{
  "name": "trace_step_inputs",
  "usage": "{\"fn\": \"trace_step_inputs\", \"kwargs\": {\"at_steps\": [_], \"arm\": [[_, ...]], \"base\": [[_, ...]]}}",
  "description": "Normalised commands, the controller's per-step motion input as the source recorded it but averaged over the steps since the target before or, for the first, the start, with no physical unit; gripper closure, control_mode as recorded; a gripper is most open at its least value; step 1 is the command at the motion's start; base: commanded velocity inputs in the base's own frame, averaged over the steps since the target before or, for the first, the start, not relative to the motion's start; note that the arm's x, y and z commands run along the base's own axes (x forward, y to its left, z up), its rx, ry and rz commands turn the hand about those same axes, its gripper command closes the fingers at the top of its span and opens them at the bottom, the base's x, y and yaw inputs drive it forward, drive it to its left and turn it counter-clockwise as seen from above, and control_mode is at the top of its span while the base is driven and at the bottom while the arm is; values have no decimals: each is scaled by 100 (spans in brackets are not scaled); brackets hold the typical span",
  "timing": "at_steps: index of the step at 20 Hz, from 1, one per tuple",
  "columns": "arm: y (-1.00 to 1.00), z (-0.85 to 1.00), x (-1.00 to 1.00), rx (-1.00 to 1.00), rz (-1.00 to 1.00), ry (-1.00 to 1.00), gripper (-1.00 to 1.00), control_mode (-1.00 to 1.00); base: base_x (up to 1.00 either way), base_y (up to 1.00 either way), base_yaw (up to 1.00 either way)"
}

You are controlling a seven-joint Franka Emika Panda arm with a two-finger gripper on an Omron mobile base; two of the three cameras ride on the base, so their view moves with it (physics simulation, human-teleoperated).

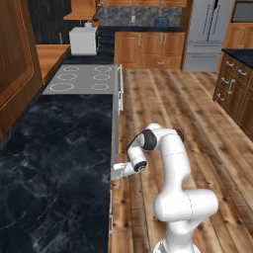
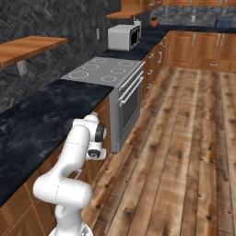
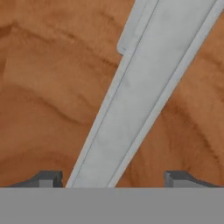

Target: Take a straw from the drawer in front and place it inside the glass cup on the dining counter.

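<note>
Drawer [image 3: 52, 87] shut, wood front right before hand; straw presumably inside, unseen. Silver bar handle [image 3: 131, 109] runs slantwise between fingertips. Gripper [image 3: 113, 178] spread wide around handle, no contact evident. Risk: bar sits off-centre (nearer one finger), so closing could skew grip, slip during pull.

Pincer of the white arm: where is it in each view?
Left base view: the pincer is lower middle, at the black marble worktop's front edge.
Right base view: lower left, against the brown wood front below that worktop.
Hand view: two dark tips at the bottom, open, one on each side of a silver bar handle.
Shared by both base views: the grey cooktop with white rings.
</note>
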Motion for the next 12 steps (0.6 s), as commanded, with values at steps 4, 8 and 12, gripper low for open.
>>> {"fn": "trace_step_inputs", "kwargs": {"at_steps": [4,8,12], "arm": [[4,0,3,0,0,5,100,-100],[-2,0,0,0,0,0,100,-100],[-42,-2,0,0,0,0,100,-100]], "base": [[0,0,0],[0,0,0],[0,0,0]]}}
